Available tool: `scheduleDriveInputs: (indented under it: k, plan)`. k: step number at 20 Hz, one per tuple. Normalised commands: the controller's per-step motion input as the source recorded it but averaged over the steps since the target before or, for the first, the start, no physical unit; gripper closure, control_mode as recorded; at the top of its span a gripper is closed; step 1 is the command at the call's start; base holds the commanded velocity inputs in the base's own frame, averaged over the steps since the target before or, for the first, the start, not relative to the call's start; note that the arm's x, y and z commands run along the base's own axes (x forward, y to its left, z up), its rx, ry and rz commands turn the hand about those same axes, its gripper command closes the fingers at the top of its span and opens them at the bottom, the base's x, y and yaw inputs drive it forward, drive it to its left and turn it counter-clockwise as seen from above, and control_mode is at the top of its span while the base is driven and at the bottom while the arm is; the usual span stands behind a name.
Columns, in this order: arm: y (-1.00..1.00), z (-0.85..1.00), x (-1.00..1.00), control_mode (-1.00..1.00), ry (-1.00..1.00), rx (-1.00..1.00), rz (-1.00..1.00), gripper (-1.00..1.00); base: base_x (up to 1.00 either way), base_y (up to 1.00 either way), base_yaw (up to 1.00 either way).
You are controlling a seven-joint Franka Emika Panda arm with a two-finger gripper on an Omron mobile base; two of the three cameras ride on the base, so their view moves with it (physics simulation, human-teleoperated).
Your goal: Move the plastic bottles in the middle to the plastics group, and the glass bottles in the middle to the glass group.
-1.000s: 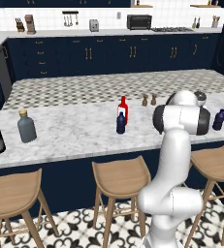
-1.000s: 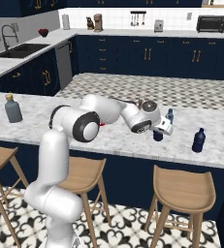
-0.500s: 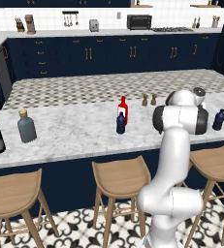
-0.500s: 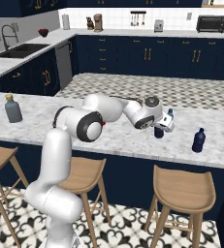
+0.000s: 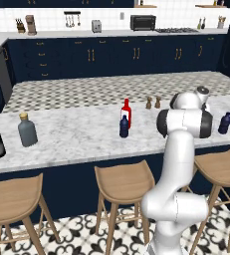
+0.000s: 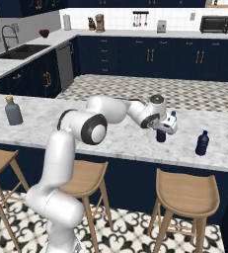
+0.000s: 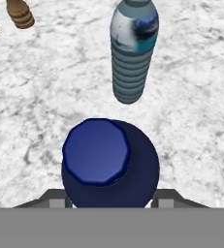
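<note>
The gripper [image 6: 169, 124] seems closed on a navy bottle [image 7: 109, 162], though its fingers are mostly hidden; it holds it beside the teal bottle [image 7: 132, 51], near the plastics group's other navy bottle [image 6: 202, 143].

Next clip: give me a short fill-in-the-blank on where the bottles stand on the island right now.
1. The red bottle stands right behind a ____ bottle.
2. The grey flask has a ____ stopper.
3. In the hand view, the pale ribbed bottle stands beyond a bottle with a ____ cap.

Missing words: navy; tan; blue
</note>
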Motion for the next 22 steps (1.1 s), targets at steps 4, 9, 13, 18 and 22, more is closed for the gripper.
scheduleDriveInputs:
  k: [4, 9, 13, 18, 22]
  plan:
    - [0.0, 0.0, 0.0, -1.0, 0.0, 0.0, 0.02, 1.0, 0.0, 0.0, 0.0]
    - [0.0, 0.0, 0.19, -1.0, -0.05, 0.04, 0.0, 1.0, 0.0, 0.0, 0.0]
    - [0.0, 0.0, 0.36, -1.0, -0.02, 0.05, 0.0, 1.0, 0.0, 0.0, 0.0]
    - [0.0, -0.01, 0.12, -1.0, 0.01, 0.03, 0.0, 1.0, 0.0, 0.0, 0.0]
    - [0.0, -0.02, 0.0, -1.0, 0.02, 0.0, 0.0, 1.0, 0.0, 0.0, 0.0]
